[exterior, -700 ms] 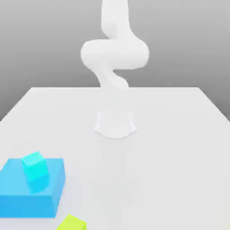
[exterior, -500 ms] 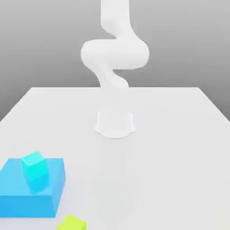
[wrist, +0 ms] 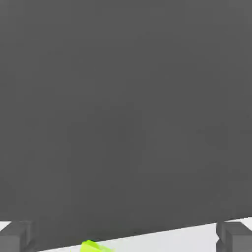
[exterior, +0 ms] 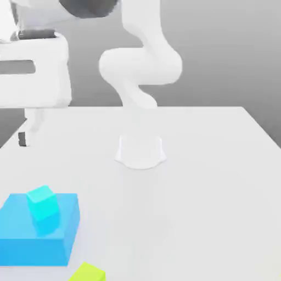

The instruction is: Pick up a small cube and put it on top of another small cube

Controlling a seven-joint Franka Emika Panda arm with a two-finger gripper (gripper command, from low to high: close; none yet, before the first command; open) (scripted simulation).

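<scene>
Two fingers [wrist: 235, 235] stand spread wide and empty on your gripper [wrist: 125, 237]; the lime-green cube [exterior: 86, 272] lies well below and ahead of them, so descend there.

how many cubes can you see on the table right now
3: a big blue cube at the exterior view's near left, a small cyan cube on top of it, and a yellow-green cube cut off by the picture's edge.

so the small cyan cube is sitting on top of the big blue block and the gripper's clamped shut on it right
Not quite. The small cyan cube does sit on the big blue block, but the gripper isn't clamped on it. The hand view shows its fingers wide apart with nothing between them, and the exterior view shows the cube untouched.
</scene>
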